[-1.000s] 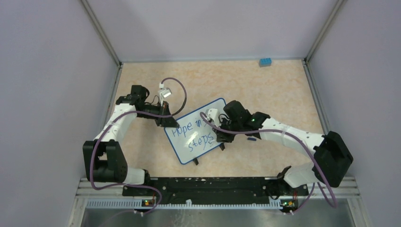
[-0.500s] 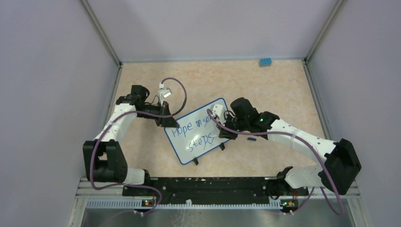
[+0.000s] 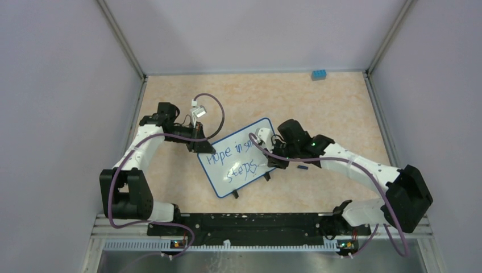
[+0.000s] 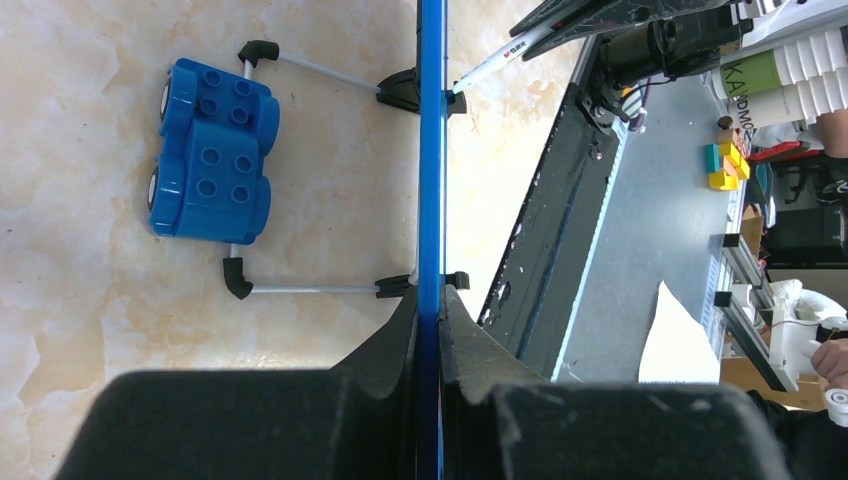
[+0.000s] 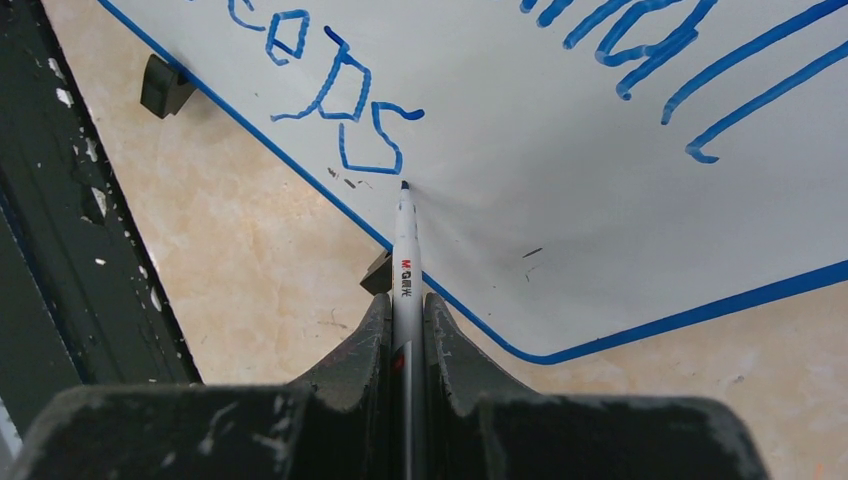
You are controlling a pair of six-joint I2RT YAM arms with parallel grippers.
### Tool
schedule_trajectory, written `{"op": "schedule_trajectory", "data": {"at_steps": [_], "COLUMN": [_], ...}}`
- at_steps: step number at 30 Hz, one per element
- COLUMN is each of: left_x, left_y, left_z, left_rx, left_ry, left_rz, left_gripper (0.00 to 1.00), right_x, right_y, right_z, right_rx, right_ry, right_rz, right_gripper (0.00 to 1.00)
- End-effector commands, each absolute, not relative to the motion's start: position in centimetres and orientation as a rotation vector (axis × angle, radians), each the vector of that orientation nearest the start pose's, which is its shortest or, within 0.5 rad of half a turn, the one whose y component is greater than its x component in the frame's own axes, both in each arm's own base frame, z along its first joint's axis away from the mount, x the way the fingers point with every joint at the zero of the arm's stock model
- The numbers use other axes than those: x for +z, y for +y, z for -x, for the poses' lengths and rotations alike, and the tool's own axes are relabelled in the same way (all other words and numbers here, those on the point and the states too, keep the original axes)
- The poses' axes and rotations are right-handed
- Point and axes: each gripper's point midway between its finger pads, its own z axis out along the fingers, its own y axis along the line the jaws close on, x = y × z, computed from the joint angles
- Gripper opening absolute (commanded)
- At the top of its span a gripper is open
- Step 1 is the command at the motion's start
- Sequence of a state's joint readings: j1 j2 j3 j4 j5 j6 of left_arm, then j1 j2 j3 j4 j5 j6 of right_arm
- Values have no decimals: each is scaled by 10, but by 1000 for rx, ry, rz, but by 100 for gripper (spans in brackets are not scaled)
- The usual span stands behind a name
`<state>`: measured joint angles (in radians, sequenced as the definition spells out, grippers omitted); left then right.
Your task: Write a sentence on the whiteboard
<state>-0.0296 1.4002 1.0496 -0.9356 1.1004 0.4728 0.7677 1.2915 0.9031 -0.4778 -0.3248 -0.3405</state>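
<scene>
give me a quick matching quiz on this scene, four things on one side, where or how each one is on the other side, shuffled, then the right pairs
Things:
1. left pincer
2. right pincer
3. marker
4. blue toy brick

Place or state:
a. by the far edge of the table
b. shut on the blue rim of the whiteboard
c. tip just past the last letter of the sentence
d. shut on the marker

Pairs: 1-b, 2-d, 3-c, 4-a
</scene>
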Motion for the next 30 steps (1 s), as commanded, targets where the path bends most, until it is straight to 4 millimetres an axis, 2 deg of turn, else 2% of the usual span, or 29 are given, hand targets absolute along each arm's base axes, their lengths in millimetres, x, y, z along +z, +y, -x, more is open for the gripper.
{"op": "schedule_trajectory", "data": {"at_steps": [1,8,11,13,17,19,23,26,30], "left_x": [169,169,170,171,175,177,180,189,214], "left_y": [-155,-155,-155,-155,-155,-155,-152,-153,-153], "left_z": [-232,-233,-234,-234,-236,-236,-239,-243,-258], "left_rx": [-1294,-1293,-1298,-1300,-1287,-1278,-1243,-1232,-1178], "left_ry": [2189,2188,2185,2181,2171,2168,2173,2154,2099], "left_rz": [-794,-796,-795,-796,-801,-805,-809,-812,-832], "left_gripper": [0,0,0,0,18,25,34,45,58], "right_x": [118,113,119,131,163,172,186,202,221], "right_y": [258,254,256,262,274,276,277,276,266], "right_z": [-222,-222,-220,-214,-204,-201,-202,-205,-219], "right_rx": [542,530,551,613,740,776,817,845,852], "right_ry": [2002,2021,2008,1983,1907,1880,1850,1821,1805], "right_rz": [1384,1391,1392,1395,1399,1403,1397,1379,1307], "right_gripper": [0,0,0,0,0,0,0,0,0]}}
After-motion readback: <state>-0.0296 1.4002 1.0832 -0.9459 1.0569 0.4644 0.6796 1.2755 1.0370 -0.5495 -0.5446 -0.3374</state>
